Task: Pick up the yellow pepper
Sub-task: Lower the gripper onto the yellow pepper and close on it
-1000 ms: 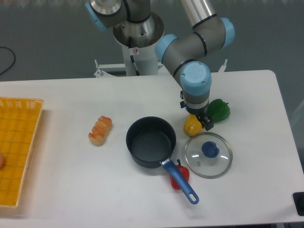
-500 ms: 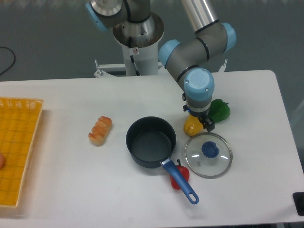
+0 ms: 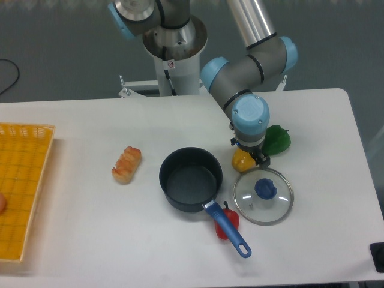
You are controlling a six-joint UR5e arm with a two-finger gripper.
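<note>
Yellow pepper point(image 3: 241, 161) sits on bench point(image 3: 90, 120), touching green pepper point(image 3: 277, 139), near glass lid point(image 3: 263, 195). Claw point(image 3: 252, 155) right over it; open. Step: reaching. Next: squeeze pepper, lift.

You will find no legible text; only a small red-and-white sticker point(image 3: 171, 64) on the robot base point(image 3: 175, 45), its content unreadable.

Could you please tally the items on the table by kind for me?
Peppers: 3 (yellow pepper, green pepper, red pepper)
Pots: 1
Glass lids: 1
Pastries: 1
Baskets: 1
Total: 7
</note>
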